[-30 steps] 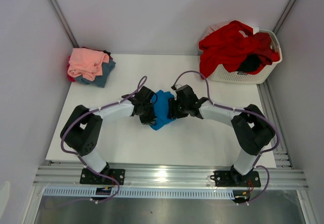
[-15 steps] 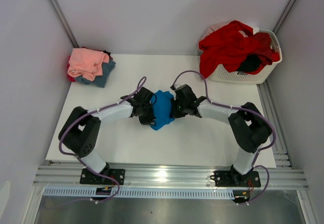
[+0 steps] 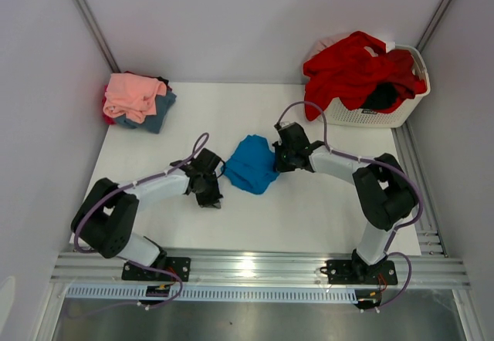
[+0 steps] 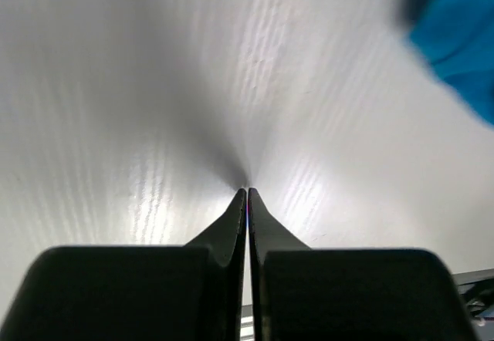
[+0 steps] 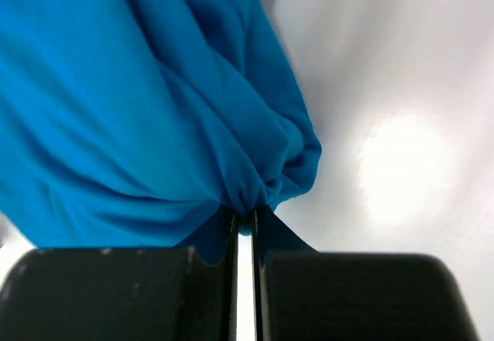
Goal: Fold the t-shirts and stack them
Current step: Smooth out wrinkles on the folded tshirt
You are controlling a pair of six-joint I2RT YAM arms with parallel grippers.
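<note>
From above, the bright blue t-shirt [image 3: 251,173] is seen bunched between the grippers, touching the right gripper [image 3: 279,157] and apart from the left gripper [image 3: 210,196]. In the left wrist view, the jaws are pressed shut on nothing, the t-shirt [image 4: 463,40] lying ahead to their right. In the right wrist view, only a thin pinch of cloth is clamped at the tips — under a hard pull it could be lost, or the heap dragged unspread.
</note>
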